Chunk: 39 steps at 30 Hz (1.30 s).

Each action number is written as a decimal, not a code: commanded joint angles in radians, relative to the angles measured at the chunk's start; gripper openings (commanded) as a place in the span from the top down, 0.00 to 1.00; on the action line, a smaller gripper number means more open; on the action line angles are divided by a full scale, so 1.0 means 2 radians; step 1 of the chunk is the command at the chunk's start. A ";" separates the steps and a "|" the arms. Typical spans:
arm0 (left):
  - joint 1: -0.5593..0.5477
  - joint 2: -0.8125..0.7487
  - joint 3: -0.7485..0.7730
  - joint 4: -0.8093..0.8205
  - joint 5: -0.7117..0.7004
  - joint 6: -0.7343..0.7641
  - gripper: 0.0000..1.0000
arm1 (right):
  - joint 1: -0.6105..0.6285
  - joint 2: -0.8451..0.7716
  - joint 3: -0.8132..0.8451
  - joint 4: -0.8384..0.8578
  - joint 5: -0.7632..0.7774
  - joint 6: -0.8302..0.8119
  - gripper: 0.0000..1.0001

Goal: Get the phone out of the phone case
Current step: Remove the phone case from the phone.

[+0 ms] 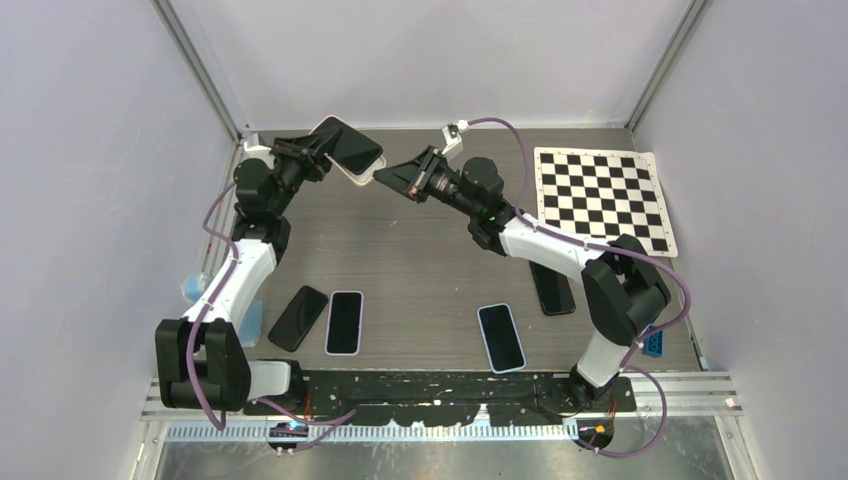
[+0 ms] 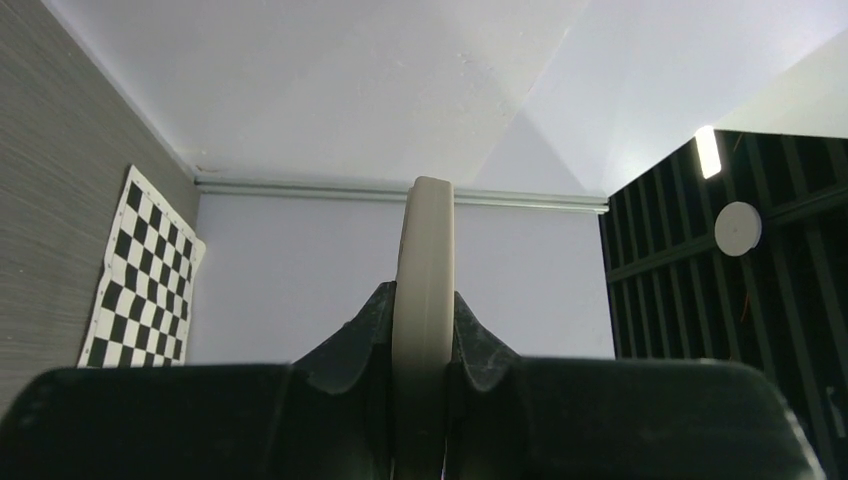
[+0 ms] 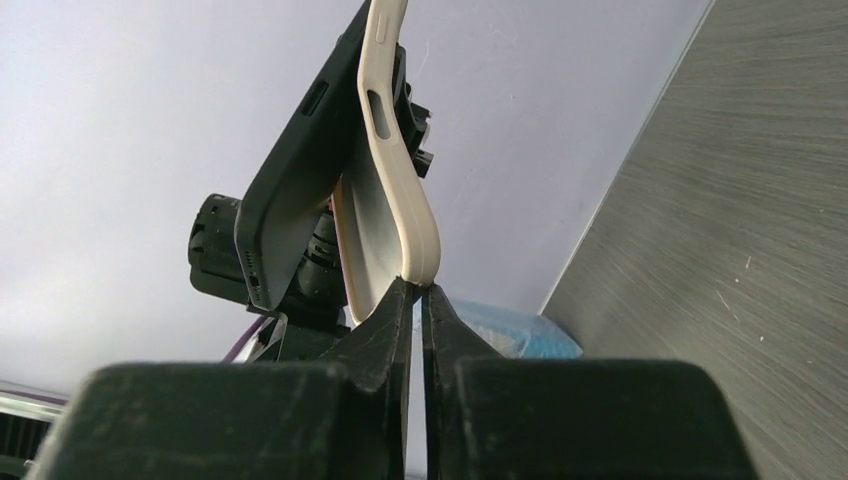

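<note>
R tool (image 3: 420, 300) pinched near-closed on lower corner of beige case (image 3: 398, 170), mid-frame in R wrist view. Case + dark phone (image 3: 300, 170) run long-axis up from tips, corner peeled apart. L tool (image 1: 318, 157) clamps case's far end, upper-left of centre in top view.

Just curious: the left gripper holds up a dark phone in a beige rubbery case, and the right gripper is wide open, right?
No: the right gripper is shut on a corner of the beige rubbery case, as the right wrist view shows. The rest is right.
</note>
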 commanded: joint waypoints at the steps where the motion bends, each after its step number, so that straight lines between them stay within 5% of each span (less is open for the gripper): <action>1: -0.033 -0.042 0.046 0.114 0.158 -0.032 1.00 | 0.002 0.013 -0.013 -0.073 0.002 -0.016 0.88; 6: -0.036 -0.040 0.045 0.112 0.178 0.000 1.00 | 0.000 0.006 -0.014 -0.027 -0.029 0.006 0.63; 10: -0.040 -0.038 0.040 0.112 0.182 0.010 1.00 | -0.001 0.011 -0.012 0.007 -0.040 0.038 0.56; 18: -0.048 -0.039 0.018 0.096 0.179 0.054 1.00 | 0.000 0.045 0.006 0.043 -0.073 0.103 0.56; 23: -0.049 -0.052 0.010 0.012 0.165 0.133 0.99 | -0.001 0.045 -0.002 0.059 -0.078 0.124 0.73; 28: -0.048 -0.054 0.012 -0.024 0.159 0.179 0.78 | -0.003 0.038 -0.021 0.106 -0.070 0.140 0.98; 34: -0.037 -0.078 -0.004 -0.080 0.132 0.248 0.35 | -0.014 0.030 -0.061 0.176 -0.046 0.150 0.99; 39: -0.003 -0.127 0.030 -0.282 0.071 0.380 0.20 | -0.034 0.026 -0.079 0.186 -0.021 0.148 0.99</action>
